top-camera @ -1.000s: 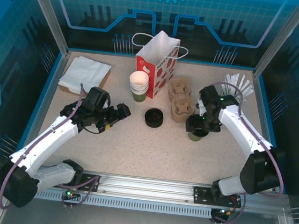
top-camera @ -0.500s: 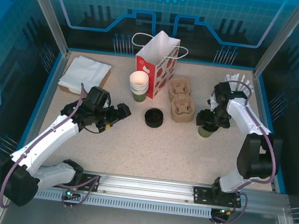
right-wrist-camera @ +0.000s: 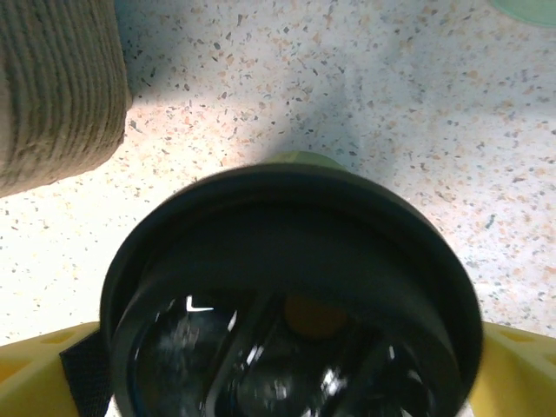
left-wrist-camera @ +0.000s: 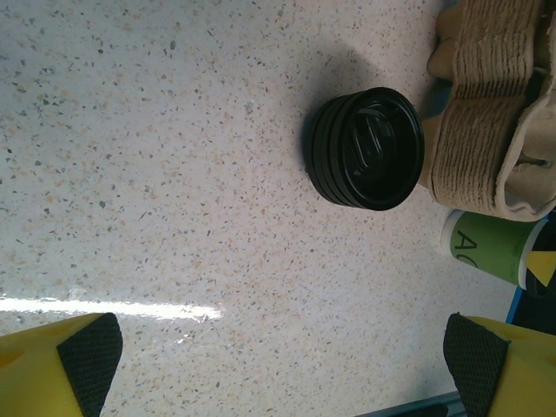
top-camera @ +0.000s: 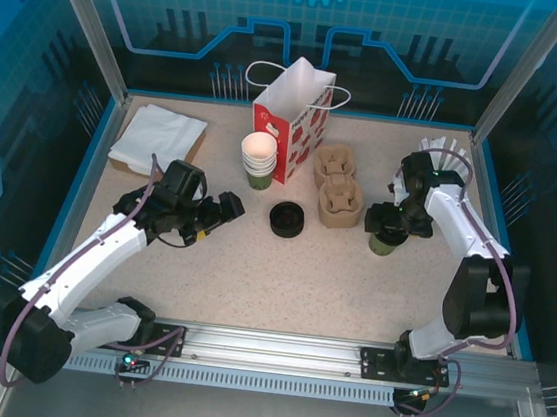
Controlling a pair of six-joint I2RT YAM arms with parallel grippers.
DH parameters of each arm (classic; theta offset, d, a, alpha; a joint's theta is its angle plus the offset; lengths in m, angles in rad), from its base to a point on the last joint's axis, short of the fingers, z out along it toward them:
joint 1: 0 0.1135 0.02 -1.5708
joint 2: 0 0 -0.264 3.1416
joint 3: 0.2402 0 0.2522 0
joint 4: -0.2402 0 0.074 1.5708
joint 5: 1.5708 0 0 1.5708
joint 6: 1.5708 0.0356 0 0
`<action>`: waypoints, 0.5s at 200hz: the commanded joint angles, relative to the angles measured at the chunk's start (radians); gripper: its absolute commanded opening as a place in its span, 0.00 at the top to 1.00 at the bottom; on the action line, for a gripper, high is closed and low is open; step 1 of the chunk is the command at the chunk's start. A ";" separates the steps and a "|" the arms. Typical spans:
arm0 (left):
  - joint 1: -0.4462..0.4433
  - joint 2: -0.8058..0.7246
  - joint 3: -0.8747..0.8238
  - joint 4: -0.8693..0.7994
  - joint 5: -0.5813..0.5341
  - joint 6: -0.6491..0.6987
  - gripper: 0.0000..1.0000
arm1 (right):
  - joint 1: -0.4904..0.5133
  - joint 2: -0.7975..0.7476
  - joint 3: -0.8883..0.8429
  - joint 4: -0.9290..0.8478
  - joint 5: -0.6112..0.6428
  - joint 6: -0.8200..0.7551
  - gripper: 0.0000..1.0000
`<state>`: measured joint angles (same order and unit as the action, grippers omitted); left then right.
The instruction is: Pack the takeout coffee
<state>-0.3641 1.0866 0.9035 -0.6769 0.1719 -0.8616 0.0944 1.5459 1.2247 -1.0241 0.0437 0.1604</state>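
Note:
The takeout coffee [top-camera: 387, 243], a dark green cup under a black lid [right-wrist-camera: 295, 295], stands upright on the table just right of the pulp carriers [top-camera: 336, 197]. My right gripper [top-camera: 390, 224] hangs right over it. Its yellow fingers [right-wrist-camera: 52, 365] stand wide on either side of the lid, open. The cup's green side [left-wrist-camera: 486, 248] also shows past the carriers [left-wrist-camera: 495, 130] in the left wrist view. My left gripper [top-camera: 226, 208] is open and holds nothing, high over bare table, its pads [left-wrist-camera: 87, 347] far apart. The red and white gift bag [top-camera: 291, 119] stands open at the back.
A stack of black lids [top-camera: 286, 220] [left-wrist-camera: 369, 148] lies between the grippers. Stacked open cups [top-camera: 258, 158] stand left of the bag. White napkins [top-camera: 158, 137] lie at the back left. A tumbler of white sticks [top-camera: 445, 157] stands at the back right, close behind the right arm.
The right arm has carried the cup a little right and back, from in front of the carriers to beside them, and its fingers have spread. The left arm has not moved.

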 commanded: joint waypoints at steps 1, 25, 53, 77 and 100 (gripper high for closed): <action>0.008 -0.004 0.037 -0.023 -0.012 0.022 0.01 | -0.016 -0.070 0.001 -0.058 0.032 0.029 0.00; 0.008 -0.004 0.051 -0.030 -0.017 0.026 0.01 | -0.016 -0.131 0.008 -0.093 0.057 0.034 0.00; 0.013 -0.004 0.090 -0.050 -0.026 0.038 0.01 | -0.018 -0.216 0.048 -0.129 0.077 0.034 0.00; 0.022 0.002 0.141 -0.076 -0.034 0.057 0.01 | -0.016 -0.301 0.108 -0.132 0.039 0.026 0.00; 0.030 0.010 0.187 -0.099 -0.043 0.073 0.01 | -0.012 -0.386 0.147 -0.084 -0.090 0.025 0.06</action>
<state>-0.3511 1.0866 1.0260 -0.7265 0.1532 -0.8307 0.0906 1.2472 1.3125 -1.1213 0.0753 0.1822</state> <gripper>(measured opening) 0.986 0.977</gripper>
